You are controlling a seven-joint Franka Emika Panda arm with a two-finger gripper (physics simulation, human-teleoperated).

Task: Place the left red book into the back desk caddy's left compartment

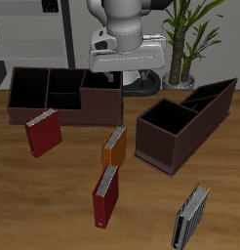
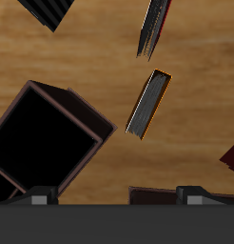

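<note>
The left red book [image 1: 105, 195] stands on edge just before the back caddy, bright red with pale page edges; it also shows in the wrist view [image 2: 155, 29]. The back desk caddy [image 1: 63, 109] is a long, step-topped dark-brown box at the table's back. Its squarish end section [image 1: 29, 86], away from the arm, looks the narrower of the two. My gripper [image 1: 118, 70] hangs above the caddy's other end, far from the red book. In the wrist view the gripper [image 2: 115, 196] is open and empty, with the fingers wide apart.
An orange book [image 1: 114, 145] [image 2: 147, 103] stands between the caddy and the front red book. The left red book [image 1: 44, 132] stands before the caddy. A slanted-top dark-brown caddy [image 1: 185, 122] [image 2: 48, 138] and a grey striped book [image 1: 190, 217] are on the other side. A plant [image 1: 195, 39] stands behind.
</note>
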